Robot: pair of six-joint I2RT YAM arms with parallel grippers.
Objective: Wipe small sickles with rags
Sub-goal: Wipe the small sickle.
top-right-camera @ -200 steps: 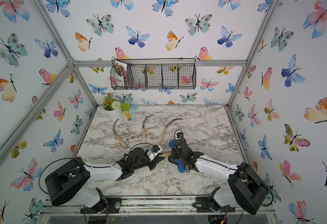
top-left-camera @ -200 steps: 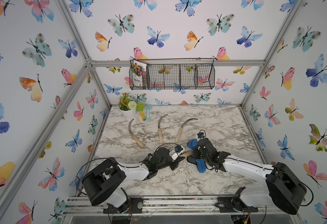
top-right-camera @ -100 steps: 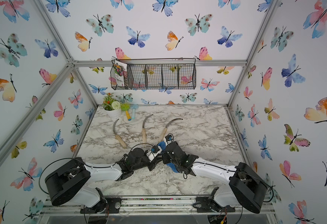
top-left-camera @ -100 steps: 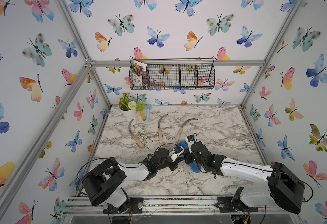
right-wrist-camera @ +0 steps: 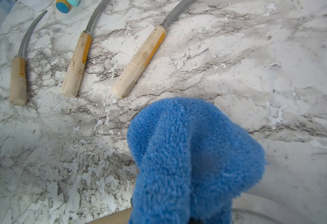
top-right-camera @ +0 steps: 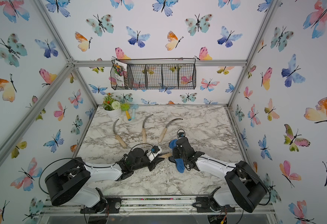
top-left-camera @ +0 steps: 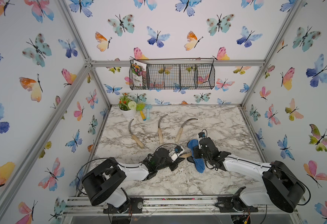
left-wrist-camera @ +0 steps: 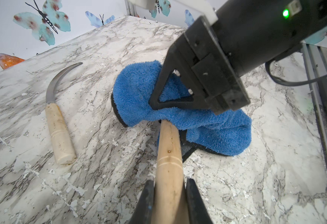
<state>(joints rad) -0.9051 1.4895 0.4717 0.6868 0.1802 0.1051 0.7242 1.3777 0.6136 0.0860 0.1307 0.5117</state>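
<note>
My left gripper is shut on the pale wooden handle of one small sickle, low over the table's front middle. In both top views that handle points toward my right gripper. The right gripper is shut on the fluffy blue rag, which drapes over the sickle's blade and hides most of it. One black right finger presses into the rag. In the right wrist view the rag covers the fingers. Three other small sickles lie side by side farther back.
A white pot of flowers stands at the back left corner, with yellow-handled and light-blue-handled toy tools beside it. A black wire basket hangs on the back wall. Aluminium frame posts edge the marble table.
My right gripper slid the rag along the held sickle toward the left gripper, then back away to the right. The left gripper kept still on the handle.
</note>
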